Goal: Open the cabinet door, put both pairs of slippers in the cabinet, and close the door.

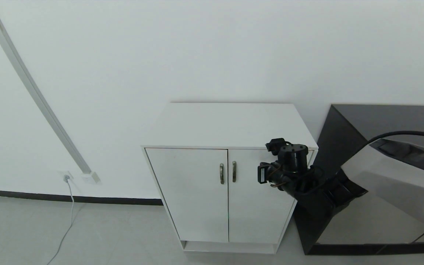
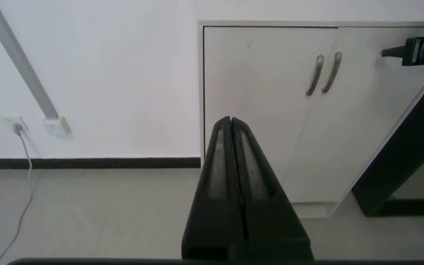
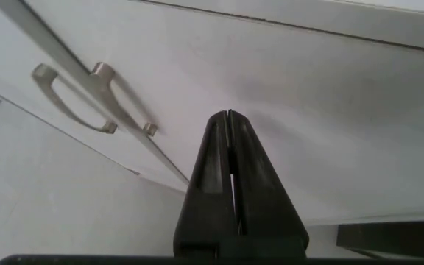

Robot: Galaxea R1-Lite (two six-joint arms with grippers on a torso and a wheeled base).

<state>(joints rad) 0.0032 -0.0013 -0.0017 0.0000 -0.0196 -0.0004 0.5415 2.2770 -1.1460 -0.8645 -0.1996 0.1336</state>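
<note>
Conduit [image 1: 31,88] runs slantwise down the wall [image 1: 212,48] and ends at a small box [image 1: 90,177] low down. Socket [image 1: 66,177] is just beside the box, plug in. Grey cable [image 1: 68,213] trails from it across the floor [image 1: 105,232]. Dark skirting [image 1: 68,198] runs along the foot of the wall.

Left claw [image 2: 231,125]: fingers pressed together, nothing between them. It sits low and well apart from the cabinet [image 1: 230,125], pointing at the wall side of the left door [image 1: 188,195].

The cabinet is white, back against the wall, standing on the floor. Both doors are shut and flush, with the seam down the middle. Two metal handles [image 1: 221,173] stand upright, one on each side of the seam.

Right claw [image 1: 262,173]: also closed tight, holding nothing. It's in front of the right door [image 1: 256,213] at handle height, tip aimed toward the handles and near the right-hand one, gap visible between them. Close to the door face; can't tell if it touches.

Dark glossy block [image 1: 329,147] stands just beside the cabinet's right side, also against the wall.
</note>
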